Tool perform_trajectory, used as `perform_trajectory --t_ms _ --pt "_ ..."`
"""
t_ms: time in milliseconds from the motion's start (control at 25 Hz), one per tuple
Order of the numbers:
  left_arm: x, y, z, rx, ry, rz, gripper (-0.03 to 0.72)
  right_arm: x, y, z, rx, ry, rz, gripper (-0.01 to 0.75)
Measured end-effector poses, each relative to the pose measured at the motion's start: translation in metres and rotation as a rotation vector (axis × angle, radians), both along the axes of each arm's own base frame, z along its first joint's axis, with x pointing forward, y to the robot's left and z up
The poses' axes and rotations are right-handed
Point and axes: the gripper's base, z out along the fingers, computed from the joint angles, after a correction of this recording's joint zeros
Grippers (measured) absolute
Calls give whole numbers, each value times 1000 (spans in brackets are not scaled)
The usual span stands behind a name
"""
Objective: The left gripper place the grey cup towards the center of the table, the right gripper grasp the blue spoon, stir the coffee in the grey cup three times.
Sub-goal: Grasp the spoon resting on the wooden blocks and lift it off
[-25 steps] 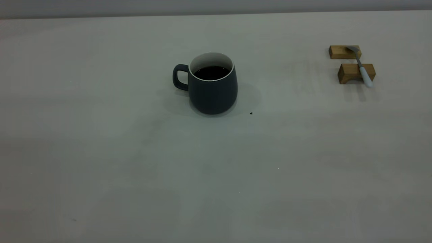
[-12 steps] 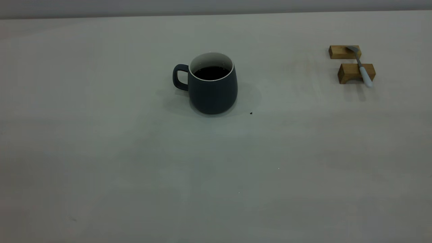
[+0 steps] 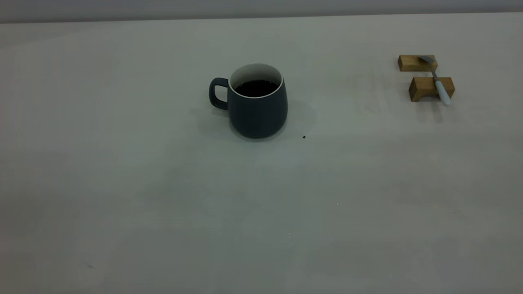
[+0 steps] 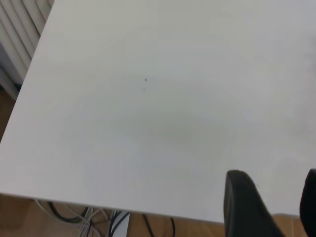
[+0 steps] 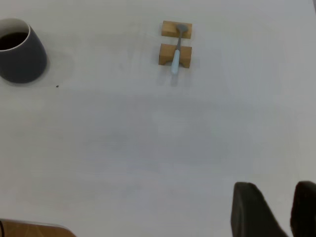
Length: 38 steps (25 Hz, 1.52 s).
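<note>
While both hands hang back off the work area, out of the exterior view, you have only the wrist views to judge them by: the left hand (image 4: 269,207) shows two dark fingers with a plain gap between them, spread and holding nothing, over a bare stretch near the edge of the surface (image 4: 148,123); the right hand (image 5: 274,210) is likewise spread and empty, with a narrower gap, well apart from everything it has to reach. Moving outward from the right hand, you come first to the blue spoon (image 3: 438,83), lying across two small wooden blocks (image 3: 431,88) toward the far right of the surface, its pale handle over the nearer block and jutting past it, its metal bowl resting on the farther one. Farther out, the grey cup (image 3: 257,104) stands upright near the middle, handle pointing toward the left arm's side, with the coffee (image 3: 256,87) dark and flat inside, well below the rim. A tiny dark speck (image 3: 304,137) sits on the surface just beside the cup's base. By my reading the cup already sits about central, so the left hand's placing looks done or barely needed, and the step in hand is the spoon pickup. Your next move calls for bringing the right hand over the blocks, lining its fingers across the handle where it overhangs, and closing gently so the spoon does not roll off its rests.
</note>
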Motion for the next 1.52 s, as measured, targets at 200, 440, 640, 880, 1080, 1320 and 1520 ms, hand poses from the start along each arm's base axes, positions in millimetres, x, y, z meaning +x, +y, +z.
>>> perform_trajectory --t_ms 200,440,640,880,1080,1320,1520 --pt "0 0 0 1 -1 -4 352 0 0 0 0 0 0 240" --pt "0 0 0 1 -1 -5 351 0 0 0 0 0 0 240" --pt "0 0 0 1 -1 -5 351 0 0 0 0 0 0 240" --pt "0 0 0 2 -1 -4 351 0 0 0 0 0 0 240" --pt "0 0 0 3 -1 -5 351 0 0 0 1 0 -1 240" --pt "0 0 0 3 -1 -5 351 1 -2 6 -2 -8 -29 260" --pt "0 0 0 3 -1 -5 351 32 -2 37 10 46 -40 379"
